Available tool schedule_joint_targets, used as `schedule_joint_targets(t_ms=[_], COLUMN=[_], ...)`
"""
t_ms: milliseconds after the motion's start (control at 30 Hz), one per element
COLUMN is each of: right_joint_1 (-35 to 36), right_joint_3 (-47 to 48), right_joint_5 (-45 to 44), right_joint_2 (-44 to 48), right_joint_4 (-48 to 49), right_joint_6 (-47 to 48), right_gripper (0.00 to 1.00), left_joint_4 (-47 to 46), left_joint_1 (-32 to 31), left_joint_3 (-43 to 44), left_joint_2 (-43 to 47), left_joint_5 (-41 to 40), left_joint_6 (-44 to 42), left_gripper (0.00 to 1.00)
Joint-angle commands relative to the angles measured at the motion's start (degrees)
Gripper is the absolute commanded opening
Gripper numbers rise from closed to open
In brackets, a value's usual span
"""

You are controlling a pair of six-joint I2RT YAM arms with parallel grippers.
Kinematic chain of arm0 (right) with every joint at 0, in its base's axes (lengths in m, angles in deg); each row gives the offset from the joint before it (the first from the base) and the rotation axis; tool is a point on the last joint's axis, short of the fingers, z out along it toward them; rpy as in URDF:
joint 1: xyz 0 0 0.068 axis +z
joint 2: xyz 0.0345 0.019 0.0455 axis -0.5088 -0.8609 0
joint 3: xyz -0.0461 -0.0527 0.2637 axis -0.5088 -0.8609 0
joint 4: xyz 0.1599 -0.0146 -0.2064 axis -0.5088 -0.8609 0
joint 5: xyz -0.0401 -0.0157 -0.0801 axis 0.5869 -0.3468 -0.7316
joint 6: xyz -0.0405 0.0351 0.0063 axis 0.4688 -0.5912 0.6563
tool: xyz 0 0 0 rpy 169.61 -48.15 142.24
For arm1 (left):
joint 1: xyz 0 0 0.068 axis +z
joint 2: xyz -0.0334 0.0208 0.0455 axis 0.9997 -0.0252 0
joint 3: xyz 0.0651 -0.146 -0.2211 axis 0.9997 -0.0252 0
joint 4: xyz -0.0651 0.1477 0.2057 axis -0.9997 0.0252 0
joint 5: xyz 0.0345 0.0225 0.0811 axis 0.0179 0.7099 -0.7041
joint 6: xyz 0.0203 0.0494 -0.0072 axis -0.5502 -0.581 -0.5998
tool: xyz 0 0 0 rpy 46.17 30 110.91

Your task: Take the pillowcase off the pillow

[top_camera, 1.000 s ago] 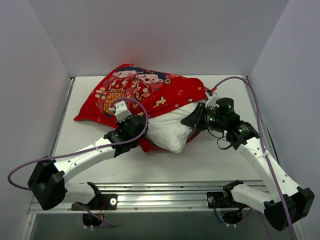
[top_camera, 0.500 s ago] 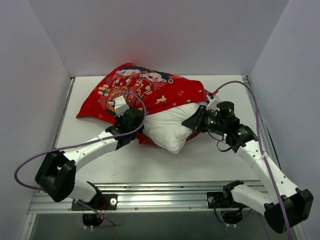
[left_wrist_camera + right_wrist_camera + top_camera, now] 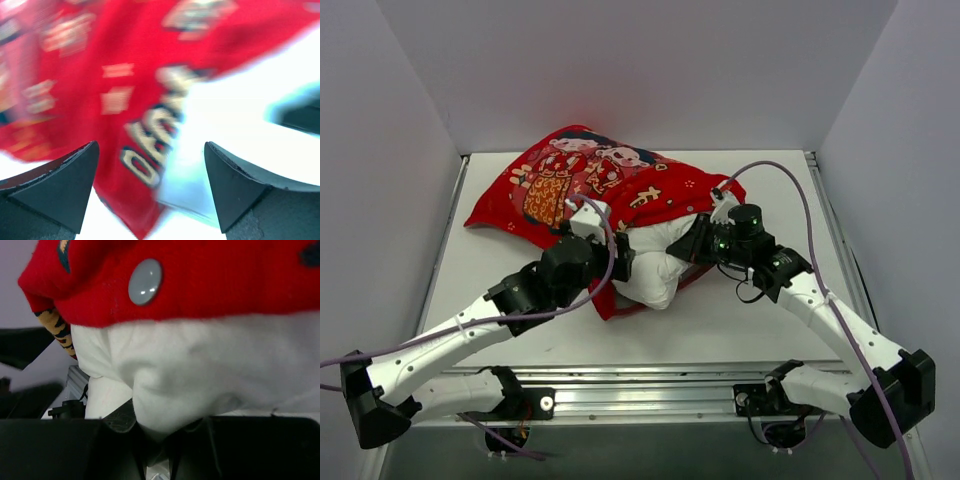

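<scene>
The red pillowcase (image 3: 590, 185) with its cartoon children lies at the back of the table and covers most of the white pillow (image 3: 655, 255), whose near end bulges out of the sack's mouth. My left gripper (image 3: 620, 265) hovers open at the sack's near hem beside the bare pillow. In the left wrist view the blurred red pillowcase (image 3: 125, 60) and white pillow (image 3: 240, 100) lie ahead of the open left gripper (image 3: 150, 147), nothing between its fingers. My right gripper (image 3: 695, 240) is shut on the pillow's right side. Up close the right gripper (image 3: 160, 440) pinches a fold of pillow (image 3: 200, 370) under the pillowcase (image 3: 225, 280).
White walls close in the table (image 3: 750, 320) at the left, back and right. A metal rail (image 3: 640, 385) runs along the near edge between the arm bases. A grey button (image 3: 145, 281) sits on the pillowcase's hem. Purple cables loop off both arms.
My left gripper has opened and let go of the pillowcase, and moved right toward the exposed pillow. The pillowcase has stayed in about the same place. The right gripper has kept its grip, shifting slightly left.
</scene>
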Motion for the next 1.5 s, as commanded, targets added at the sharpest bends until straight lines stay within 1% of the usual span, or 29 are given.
schedule_joint_targets(t_ms=[0, 33, 100, 133, 367, 567, 733, 767, 833, 933, 967, 1067, 1100, 1267, 1300, 1333, 1400, 1433, 1467], right_joint_1=[1.1, 1.2, 1.4, 1.5, 1.7, 2.1, 2.8, 3.0, 3.7, 4.4, 4.6, 4.6, 4.7, 4.5, 4.4, 3.9, 2.9, 2.1, -0.3], right_joint_3=[4.9, 5.3, 6.1, 6.3, 8.3, 9.8, 10.8, 10.9, 11.2, 11.4, 11.4, 11.2, 11.0, 11.2, 11.7, 13.2, 14.8, 16.2, 17.0], right_joint_5=[-1.7, -1.9, -2.4, -2.6, -4.2, -4.1, -4.0, -4.0, -4.2, -4.3, -4.4, -4.6, -4.7, -7.4, -8.3, -9.3, -13.0, -14.2, -14.9], right_joint_2=[-1.6, -2.3, -2.9, -3.2, -3.5, -4.2, -4.5, -4.5, -4.4, -4.2, -4.1, -3.7, -3.5, -2.8, -2.5, -2.3, -2.0, -1.5, -1.2], right_joint_4=[11.7, 11.8, 11.9, 11.9, 10.4, 10.3, 10.5, 10.5, 10.6, 10.7, 10.7, 10.6, 10.5, 7.9, 5.7, 4.2, -0.7, -2.0, -3.4], right_joint_6=[-0.2, -0.2, -0.4, -0.5, -0.1, -0.3, -0.9, -1.0, -1.3, -1.5, -1.6, -1.6, -1.5, 0.3, 1.7, 2.5, 3.9, 4.9, 5.3], right_gripper=[0.00, 0.00, 0.00, 0.00, 0.00, 0.00, 0.00, 0.00, 0.00, 0.00, 0.00, 0.00, 0.00, 0.00, 0.00, 0.03, 0.13, 0.24, 0.31], left_joint_4=[1.2, 0.9, -0.1, -0.3, 1.5, 1.5, 0.5, 0.8, 0.8, -0.1, -0.4, -1.7, -2.0, -2.4, -2.3, -1.8, -1.4, -0.5, 0.0], left_joint_1=[-9.4, -11.8, -16.3, -16.9, -19.8, -20.3, -20.3, -20.3, -20.3, -20.2, -20.1, -19.9, -19.9, -19.8, -19.8, -19.7, -19.8, -19.8, -19.7], left_joint_3=[5.8, 6.6, 8.1, 9.4, 14.1, 15.2, 16.1, 16.4, 16.9, 17.1, 17.0, 17.3, 17.4, 16.7, 16.5, 16.2, 15.3, 15.0, 14.9], left_joint_2=[0.5, 0.0, -1.3, -2.8, -11.0, -15.3, -19.9, -20.8, -23.2, -25.5, -26.2, -26.6, -26.3, -23.6, -22.5, -21.9, -20.8, -20.6, -20.5], left_joint_5=[3.6, 0.6, -1.2, -1.7, -5.0, -5.7, -9.2, -9.9, -12.6, -16.3, -17.1, -19.6, -20.0, -20.1, -20.0, -20.0, -20.4, -20.7, -20.9], left_joint_6=[-11.7, -15.2, -18.3, -19.7, -23.7, -25.0, -25.0, -25.0, -24.9, -24.2, -24.1, -24.1, -24.0, -23.7, -23.5, -23.1, -22.3, -21.9, -21.4], left_gripper=[0.94, 0.94, 0.94, 0.94, 0.94, 0.94, 0.94, 0.94, 0.98, 0.72, 0.58, 0.26, 0.03, 0.02, 0.02, 0.02, 0.02, 0.02, 0.02])
